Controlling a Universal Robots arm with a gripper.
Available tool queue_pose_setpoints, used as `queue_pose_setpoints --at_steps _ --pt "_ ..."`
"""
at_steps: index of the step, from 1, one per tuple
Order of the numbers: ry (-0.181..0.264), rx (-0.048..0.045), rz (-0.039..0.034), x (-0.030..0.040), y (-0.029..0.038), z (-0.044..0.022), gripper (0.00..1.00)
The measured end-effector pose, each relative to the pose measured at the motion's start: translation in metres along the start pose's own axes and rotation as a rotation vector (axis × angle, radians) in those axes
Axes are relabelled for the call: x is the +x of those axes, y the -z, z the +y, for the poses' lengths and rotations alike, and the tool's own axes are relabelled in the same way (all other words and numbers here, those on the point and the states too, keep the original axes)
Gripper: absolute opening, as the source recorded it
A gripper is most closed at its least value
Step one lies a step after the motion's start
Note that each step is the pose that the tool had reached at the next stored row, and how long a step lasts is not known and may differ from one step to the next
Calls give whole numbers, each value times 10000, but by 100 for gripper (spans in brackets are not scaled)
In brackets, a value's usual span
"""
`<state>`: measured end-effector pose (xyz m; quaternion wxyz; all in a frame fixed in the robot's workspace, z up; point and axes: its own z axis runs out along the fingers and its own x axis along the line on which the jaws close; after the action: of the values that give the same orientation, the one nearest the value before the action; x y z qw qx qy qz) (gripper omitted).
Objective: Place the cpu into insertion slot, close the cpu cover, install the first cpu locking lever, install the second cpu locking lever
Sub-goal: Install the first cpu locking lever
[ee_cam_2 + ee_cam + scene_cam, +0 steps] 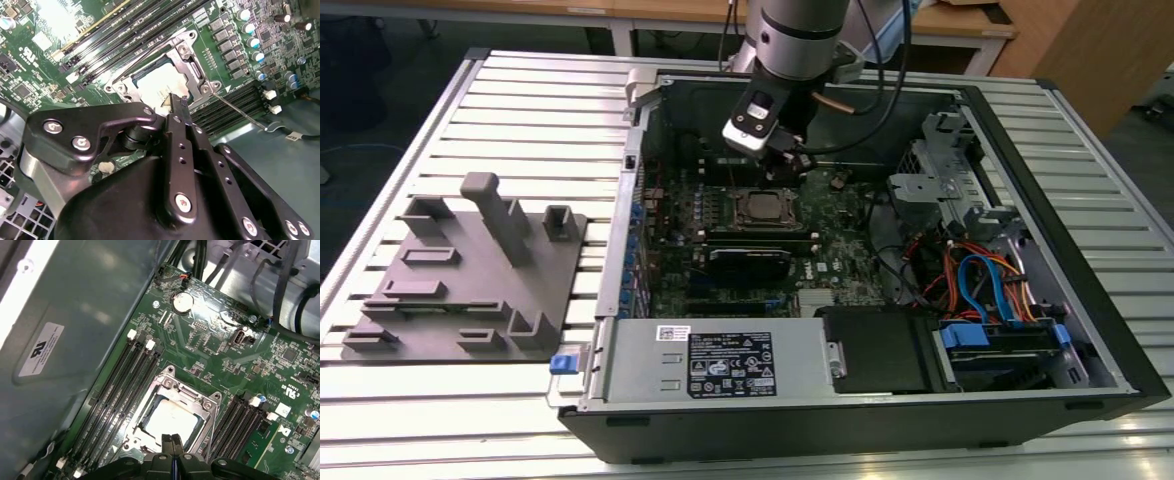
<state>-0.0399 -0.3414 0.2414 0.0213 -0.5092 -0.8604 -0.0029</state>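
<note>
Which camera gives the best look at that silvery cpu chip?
The first wrist view: the cpu lies nearly whole and close. In the second wrist view the fingers hide part; the exterior view shows it from afar.

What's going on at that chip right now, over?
Gripper shut, at cover edge. Cpu seated, cover down. One lever sticking out.

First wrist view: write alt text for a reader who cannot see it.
The gripper, fingertips together, hangs close over the pale silver cpu, which is framed by the metal cpu cover on the green motherboard. Long black memory slots run along both sides of the cover, and a grey case wall lies beyond them.
</note>
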Motion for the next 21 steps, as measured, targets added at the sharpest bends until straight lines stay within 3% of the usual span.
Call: queue_pose_setpoints --at_steps 4,17,21 --pt "190 8 -3 0 0 0 10" --pt "199 6 -5 0 0 0 10" --pt "203 -126 -74 2 -1 -3 10"
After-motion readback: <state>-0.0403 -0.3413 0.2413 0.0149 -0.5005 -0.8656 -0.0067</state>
